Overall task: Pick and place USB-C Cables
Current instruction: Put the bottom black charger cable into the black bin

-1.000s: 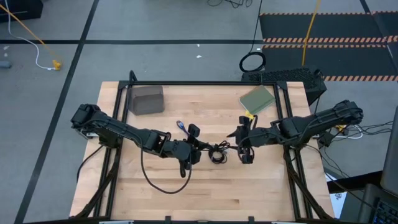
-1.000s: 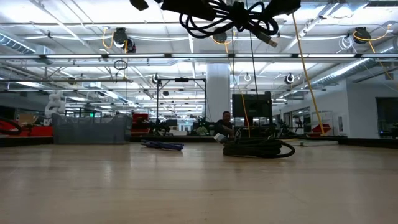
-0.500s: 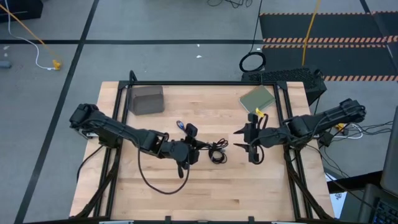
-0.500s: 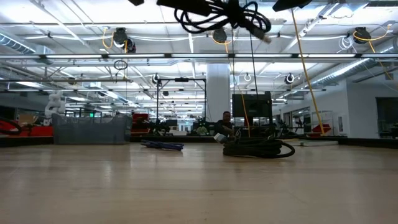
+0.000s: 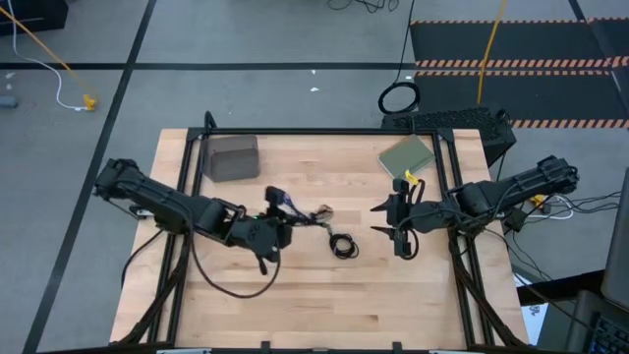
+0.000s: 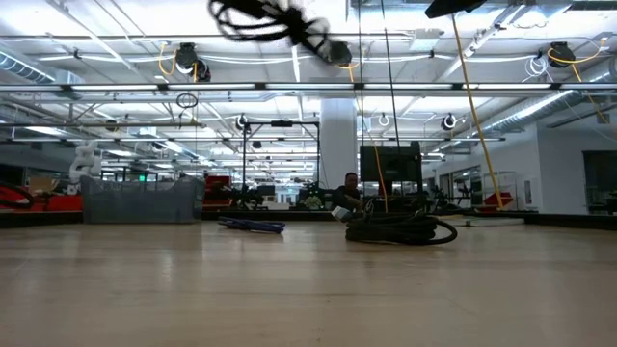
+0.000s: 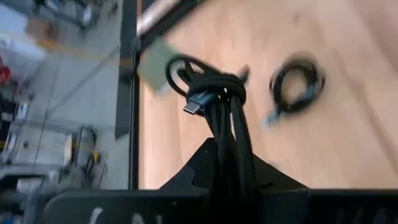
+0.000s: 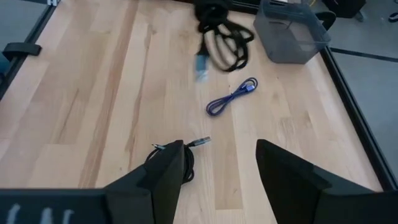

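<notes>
My left gripper [image 5: 279, 227] is over the table's middle, shut on a black coiled USB-C cable [image 7: 219, 93] that also shows high up in the low view [image 6: 270, 17]. A second black coil [image 5: 342, 246] lies flat on the wood right of it. My right gripper [image 8: 217, 165] is open and hovers to the right of that coil [image 8: 179, 160]. The blue-purple cable [image 8: 231, 96] lies flat on the table beyond it, near the left gripper [image 5: 280, 200]. My left gripper has the black coil pinched between its two fingers by one end of the bundle [image 7: 225, 158]. The strands run along the fingers, and the looped end with a plug [image 7: 194, 106] sticks out ahead. The coil is lifted clear of the table [image 6: 270, 17].
A grey box [image 5: 233, 157] stands at the table's far left and a green pad [image 5: 407, 155] at its far right. A larger black ring loop [image 5: 398, 98] lies on the floor beyond the table. Bare wood spreads along the near edge [image 5: 324, 315].
My left gripper has carried the black coil toward the table's left, high above the wood and still shut on it. My right gripper drew back a little toward the right edge early on, then stayed put. The coil and the blue-purple cable on the table have not moved.
</notes>
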### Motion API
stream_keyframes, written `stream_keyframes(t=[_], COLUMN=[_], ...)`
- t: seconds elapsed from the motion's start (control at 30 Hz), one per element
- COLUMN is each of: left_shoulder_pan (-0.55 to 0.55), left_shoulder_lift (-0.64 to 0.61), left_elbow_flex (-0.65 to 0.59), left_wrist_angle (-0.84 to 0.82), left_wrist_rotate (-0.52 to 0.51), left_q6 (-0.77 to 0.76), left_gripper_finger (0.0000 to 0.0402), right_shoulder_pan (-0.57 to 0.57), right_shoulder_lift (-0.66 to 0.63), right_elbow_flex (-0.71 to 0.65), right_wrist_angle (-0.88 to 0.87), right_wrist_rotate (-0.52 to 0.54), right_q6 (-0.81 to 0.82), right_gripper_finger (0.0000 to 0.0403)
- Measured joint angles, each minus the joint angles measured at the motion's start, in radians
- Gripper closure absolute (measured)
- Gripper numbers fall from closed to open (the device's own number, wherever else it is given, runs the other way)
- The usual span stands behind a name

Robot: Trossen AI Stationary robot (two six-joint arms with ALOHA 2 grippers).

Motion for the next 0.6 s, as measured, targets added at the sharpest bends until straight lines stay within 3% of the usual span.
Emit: stream_keyframes(t=[0.17,0.37,0.6], left_shoulder_pan=[0.003,0.014,0.086], left_shoulder_lift=[-0.050,-0.104,-0.156], left_elbow_flex=[0.000,0.000,0.000], left_wrist_angle=[-0.144,-0.334,-0.578], left_wrist_rotate=[-0.067,-0.144,-0.153], left_q6=[-0.119,-0.254,-0.396], left_gripper_finger=[0.0386,0.0357,0.0385], right_shoulder_pan=[0.000,0.000,0.000], right_shoulder_lift=[0.000,0.002,0.002], right_elbow_flex=[0.000,0.000,0.000], right_wrist_angle=[-0.007,-0.010,-0.009], right_wrist_rotate=[0.000,0.000,0.000], right_q6=[-0.009,-0.010,-0.010], right_gripper_finger=[0.0209,0.0209,0.0209])
